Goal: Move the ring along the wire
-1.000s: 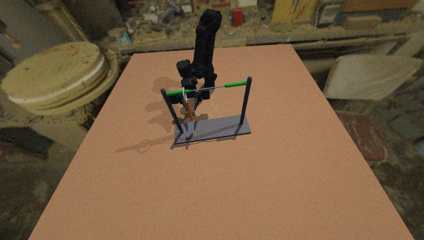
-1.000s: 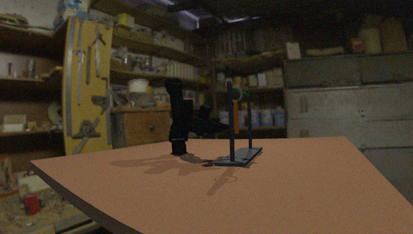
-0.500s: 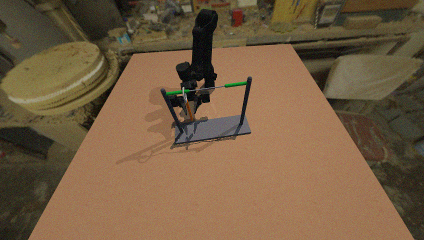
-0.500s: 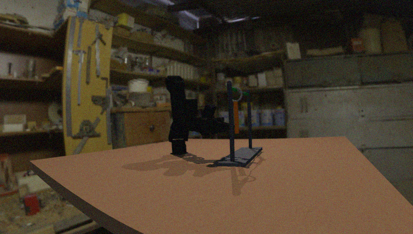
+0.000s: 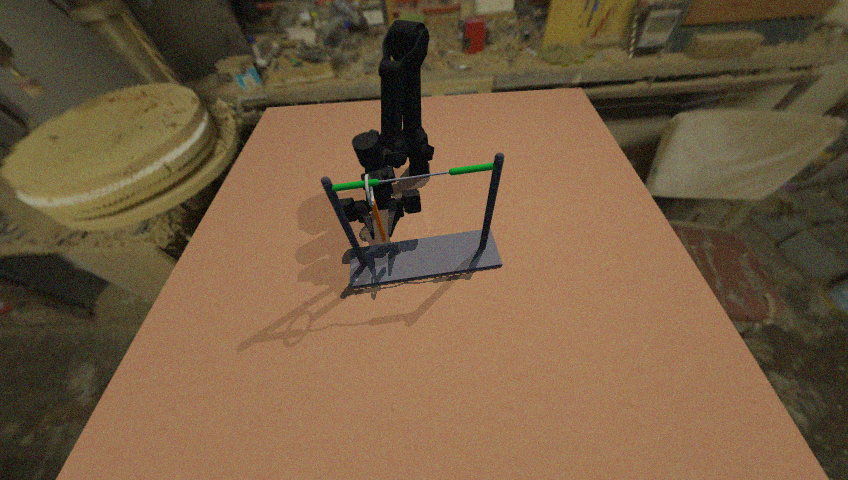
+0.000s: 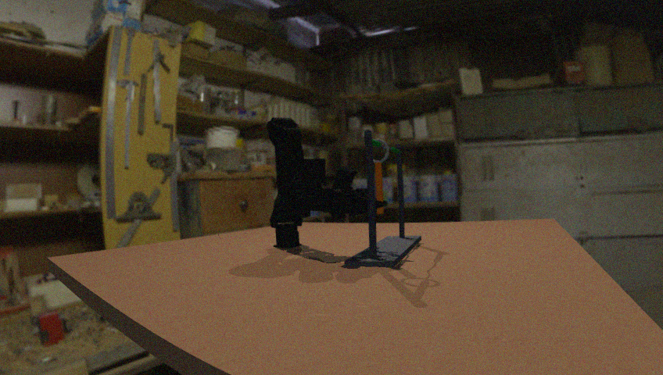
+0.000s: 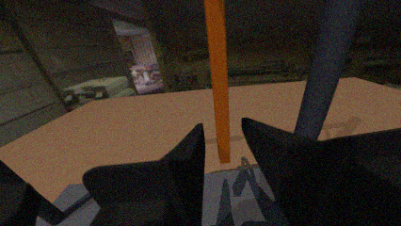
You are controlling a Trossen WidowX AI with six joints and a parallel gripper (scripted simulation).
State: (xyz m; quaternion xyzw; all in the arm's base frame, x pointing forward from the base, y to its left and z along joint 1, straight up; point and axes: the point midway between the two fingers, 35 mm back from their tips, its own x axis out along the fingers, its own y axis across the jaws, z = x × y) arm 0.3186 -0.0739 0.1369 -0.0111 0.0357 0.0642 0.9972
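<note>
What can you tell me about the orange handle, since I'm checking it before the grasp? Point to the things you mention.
The orange handle (image 5: 379, 221) (image 6: 378, 180) (image 7: 220, 94) is a slim, straight, plain bar with a matte look and a squared-off lower end. It hangs nearly upright below the pale ring (image 5: 368, 191) (image 6: 387, 151), joined to it at the top. Its lower end lies between the open jaws in the wrist view, with gaps showing on both sides.

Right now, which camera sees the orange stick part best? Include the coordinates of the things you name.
The wrist view. The orange handle (image 5: 379, 221) (image 6: 378, 185) (image 7: 219, 85) looks biggest there, with its bottom end showing, but its top is cut off. The top view shows it small and slanted below the ring (image 5: 368, 189) (image 6: 386, 151). The exterior view shows it hanging, partly behind a post (image 6: 370, 199).
</note>
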